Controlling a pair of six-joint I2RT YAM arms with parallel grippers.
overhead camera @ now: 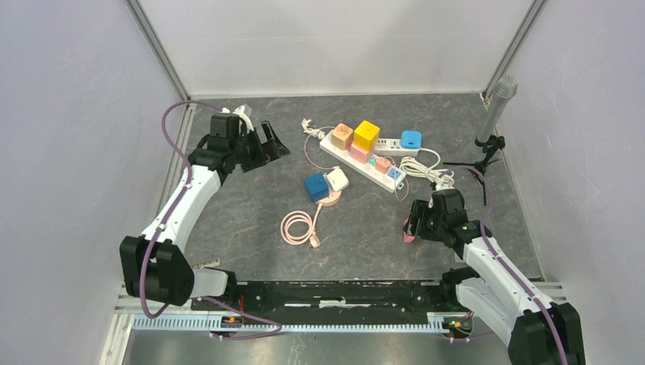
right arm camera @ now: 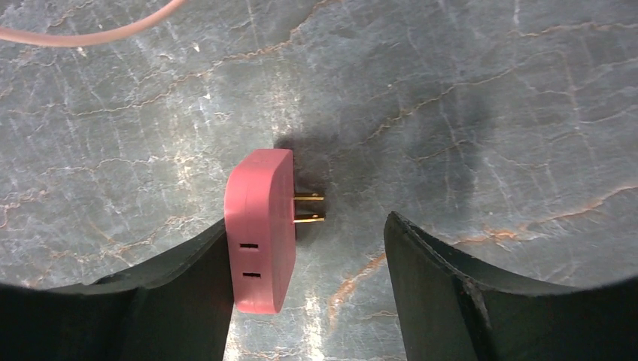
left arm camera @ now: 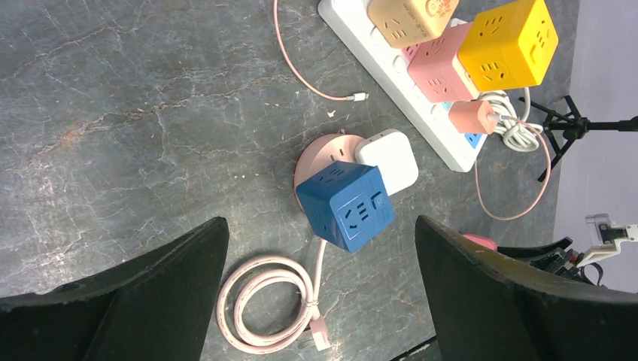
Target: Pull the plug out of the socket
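A pink plug (right arm camera: 259, 226) with two brass prongs lies loose on the dark table, clear of any socket. It leans against the left finger of my right gripper (right arm camera: 307, 233), whose jaws stand wide apart; the right finger does not touch it. In the top view the plug (overhead camera: 409, 236) sits under the right gripper (overhead camera: 414, 223), in front of the white power strip (overhead camera: 365, 163). My left gripper (overhead camera: 270, 143) is open and empty, raised at the back left. Its wrist view looks down on a blue cube socket (left arm camera: 346, 204).
The strip (left arm camera: 391, 71) carries a tan cube (left arm camera: 410, 19), a pink cube (left arm camera: 440, 68) and a yellow cube (left arm camera: 508, 45). A white adapter (left arm camera: 387, 159) and the blue cube sit on a round pink socket (left arm camera: 320, 154) with a coiled pink cable (left arm camera: 263, 301). A microphone stand (overhead camera: 494, 114) is at the back right.
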